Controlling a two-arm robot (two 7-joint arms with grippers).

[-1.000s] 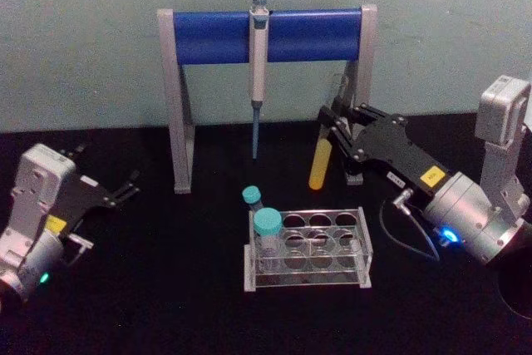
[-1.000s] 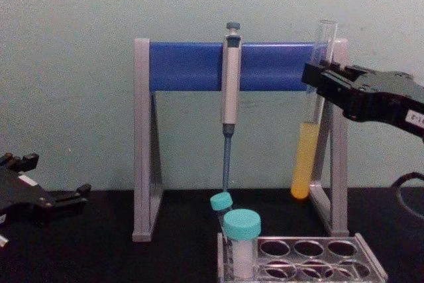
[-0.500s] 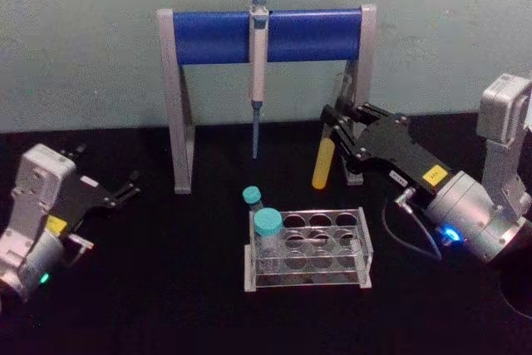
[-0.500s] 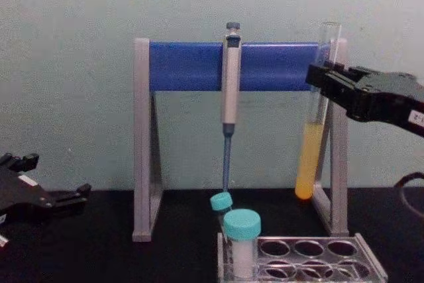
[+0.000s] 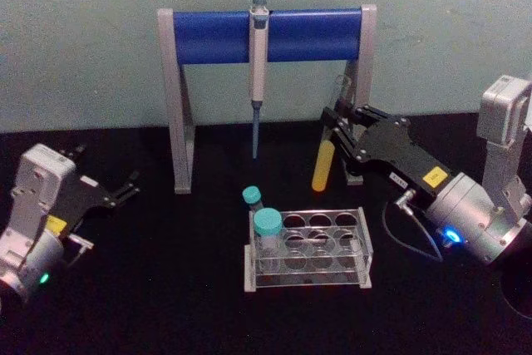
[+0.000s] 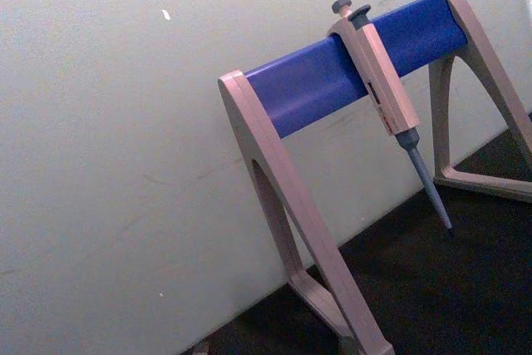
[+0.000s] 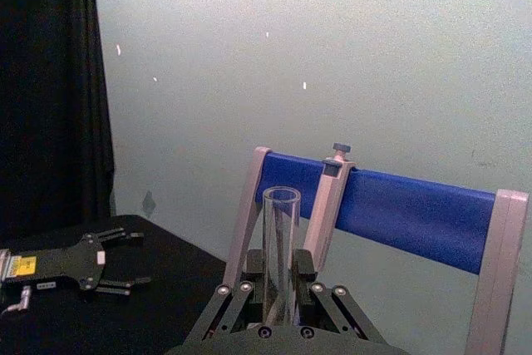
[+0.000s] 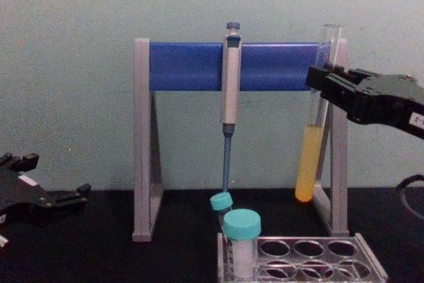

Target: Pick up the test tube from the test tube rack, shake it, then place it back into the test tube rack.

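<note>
Aloft, slim glass test tube (image 8: pixel 309 157) in right gripper (image 8: pixel 322 85)

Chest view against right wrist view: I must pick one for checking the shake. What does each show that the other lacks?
Chest view adds: yellow-orange liquid in the lower part of the test tube, the test tube rack nearer the camera, a teal-capped vial in it. Right wrist view adds: the linkage of the right gripper from behind, a dark curtain. Shared: the tube clamped by that gripper, the blue-bar stand, the pipette, the open left gripper.
</note>
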